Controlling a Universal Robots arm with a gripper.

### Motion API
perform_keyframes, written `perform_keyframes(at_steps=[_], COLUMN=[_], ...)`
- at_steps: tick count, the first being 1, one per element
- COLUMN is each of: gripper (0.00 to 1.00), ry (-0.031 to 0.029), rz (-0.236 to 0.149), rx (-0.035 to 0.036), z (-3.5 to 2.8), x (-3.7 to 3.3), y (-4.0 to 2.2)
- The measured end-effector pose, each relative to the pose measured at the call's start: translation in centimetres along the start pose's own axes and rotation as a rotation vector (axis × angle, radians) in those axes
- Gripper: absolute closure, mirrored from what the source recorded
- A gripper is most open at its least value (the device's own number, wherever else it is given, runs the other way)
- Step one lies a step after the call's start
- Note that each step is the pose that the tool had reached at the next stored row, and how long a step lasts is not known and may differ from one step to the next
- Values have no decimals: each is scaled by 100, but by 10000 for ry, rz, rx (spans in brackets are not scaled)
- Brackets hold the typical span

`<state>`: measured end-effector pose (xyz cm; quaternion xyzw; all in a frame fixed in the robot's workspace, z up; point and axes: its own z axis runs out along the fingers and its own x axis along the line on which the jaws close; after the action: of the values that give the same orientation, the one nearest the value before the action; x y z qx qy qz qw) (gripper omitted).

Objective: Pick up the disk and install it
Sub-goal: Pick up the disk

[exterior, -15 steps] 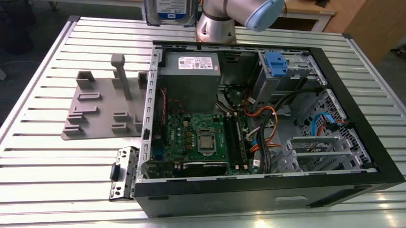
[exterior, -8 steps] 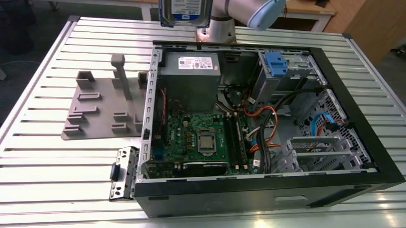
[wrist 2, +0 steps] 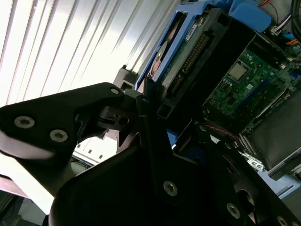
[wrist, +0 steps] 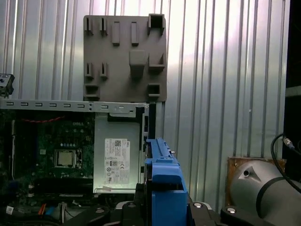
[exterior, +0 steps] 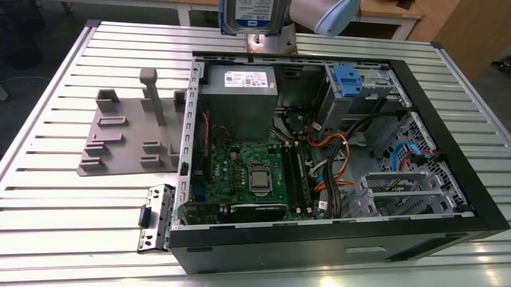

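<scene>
The disk hangs upright high above the far edge of the open computer case, its blue-and-white label facing the exterior view. Blue carrier rails frame it. In the second wrist view my gripper is shut on the disk, whose connector edge and circuit board point away from the black fingers. In the first wrist view the disk's blue rail stands edge-on over the case, just beside the grey power-supply box. The arm's pale joint sits right of the disk in the exterior view.
Inside the case lie a green motherboard, the power supply, cables and a grey drive cage with a blue tab. A grey fixture plate rests on the slatted table. A small bracket lies by the case.
</scene>
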<state>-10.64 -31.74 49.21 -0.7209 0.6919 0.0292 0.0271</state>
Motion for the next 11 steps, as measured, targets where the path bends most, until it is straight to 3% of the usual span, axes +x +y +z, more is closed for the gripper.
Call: perform_keyframes(at_steps=[11], gripper=[64], ry=[12], rz=[2], rx=[-16], z=[5], x=[19], y=[-456])
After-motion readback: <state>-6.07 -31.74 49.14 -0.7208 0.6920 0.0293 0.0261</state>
